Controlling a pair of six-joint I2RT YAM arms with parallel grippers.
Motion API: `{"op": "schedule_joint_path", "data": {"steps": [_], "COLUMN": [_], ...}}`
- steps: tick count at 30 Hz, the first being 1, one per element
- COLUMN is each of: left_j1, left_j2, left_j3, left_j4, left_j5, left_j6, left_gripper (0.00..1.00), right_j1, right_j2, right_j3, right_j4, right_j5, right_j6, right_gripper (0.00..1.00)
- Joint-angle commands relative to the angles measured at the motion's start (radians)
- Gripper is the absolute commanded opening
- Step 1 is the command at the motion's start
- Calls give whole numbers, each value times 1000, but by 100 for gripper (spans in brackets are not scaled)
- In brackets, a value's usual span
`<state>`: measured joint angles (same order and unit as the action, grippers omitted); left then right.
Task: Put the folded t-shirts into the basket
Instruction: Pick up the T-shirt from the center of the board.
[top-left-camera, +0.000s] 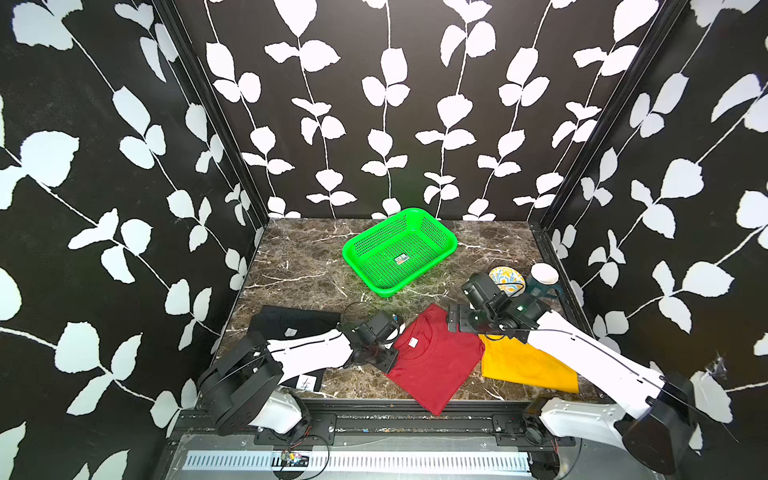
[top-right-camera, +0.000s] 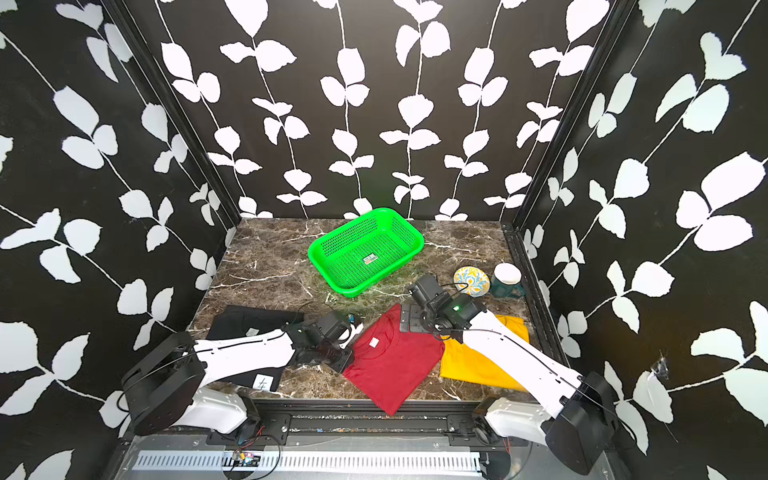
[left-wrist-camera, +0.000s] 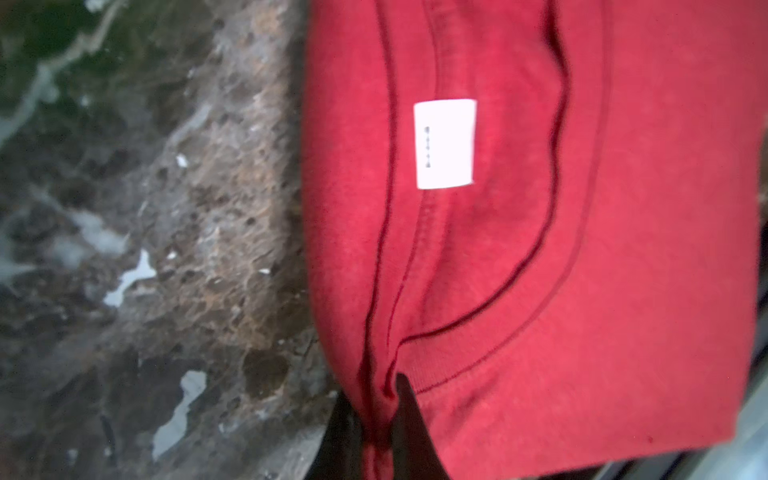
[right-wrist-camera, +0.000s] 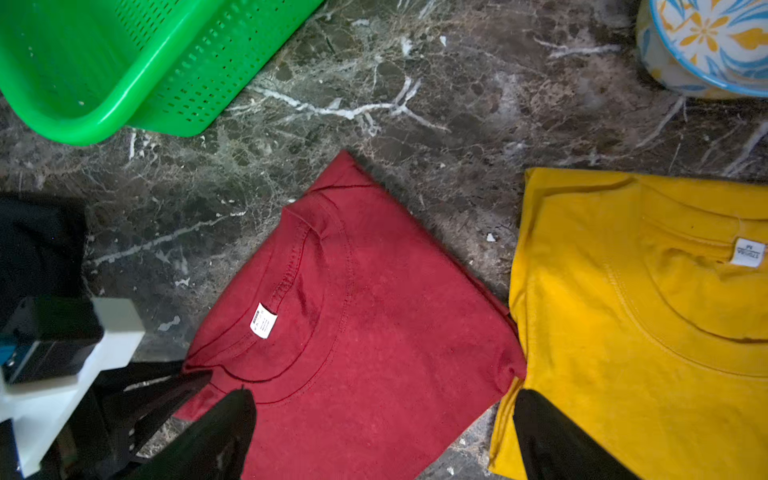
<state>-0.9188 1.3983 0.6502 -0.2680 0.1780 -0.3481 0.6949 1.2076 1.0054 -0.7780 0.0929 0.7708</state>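
Along the collar-side edge of the red t-shirt (top-left-camera: 432, 361), the left gripper (left-wrist-camera: 376, 409) is clamped tight on a bunched fold of red cloth. Its black fingers (left-wrist-camera: 409, 419) press the fabric from both sides, low against the marble table (left-wrist-camera: 166, 249). The shirt's white tag (left-wrist-camera: 444, 143) lies just ahead of the grip.

The right gripper (right-wrist-camera: 384, 399) stands with its jaws spread wide and has hold of nothing. One of its fingers (right-wrist-camera: 216, 436) is over the red t-shirt, and the other is over the edge of the yellow-orange t-shirt (right-wrist-camera: 644, 332), so the seam where the two shirts meet lies between them. Whether the tips touch the cloth cannot be told.

The black t-shirt (top-left-camera: 291, 322) lies behind the left gripper, partly under that arm. The green basket (top-left-camera: 434, 228) sits beyond both grippers, well apart from either, its label sticker (top-left-camera: 401, 259) showing on the bottom. A patterned bowl (top-left-camera: 505, 279) and a cup (top-left-camera: 543, 276) stand just past the right gripper's wrist.
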Motion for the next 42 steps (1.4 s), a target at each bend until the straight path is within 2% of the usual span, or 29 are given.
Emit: {"op": "schedule_joint_path", "data": {"steps": [1, 5, 9, 12, 16, 22, 26, 30, 37, 42], "left_j1": [-7, -24, -107, -168, -229, -344, -376, -397, -412, -413], "left_j2": [-80, -100, -150, -163, -146, -153, -137, -125, -191, -225], "left_j3": [-30, -27, 10, 57, 125, 148, 149, 162, 125, 98], "left_j4": [54, 63, 37, -24, -124, -124, -125, -135, -111, -105], "left_j5": [68, 40, -50, -123, -248, -370, -412, -431, -437, -439], "left_j6": [10, 52, 116, 170, 212, 290, 325, 342, 338, 328], "left_gripper": [0, 0, 0, 0, 0, 0, 0, 0, 0, 0], "right_j1": [-9, -9, -9, -11, -12, -11, 2, 32, 60, 56], "right_j2": [35, 167, 316, 405, 546, 607, 643, 710, 784, 843], "right_j3": [16, 80, 174, 252, 430, 456, 464, 511, 541, 569], "right_j4": [34, 11, -24, -53, -195, -173, -138, -154, -146, -172], "right_j5": [3, -52, -115, -124, -105, -128, -199, -225, -240, -207], "right_j6": [81, 112, 117, 77, 6, 1, 3, 4, 11, -11], "right_gripper": [99, 99, 99, 99, 99, 97, 94, 95, 92, 82]}}
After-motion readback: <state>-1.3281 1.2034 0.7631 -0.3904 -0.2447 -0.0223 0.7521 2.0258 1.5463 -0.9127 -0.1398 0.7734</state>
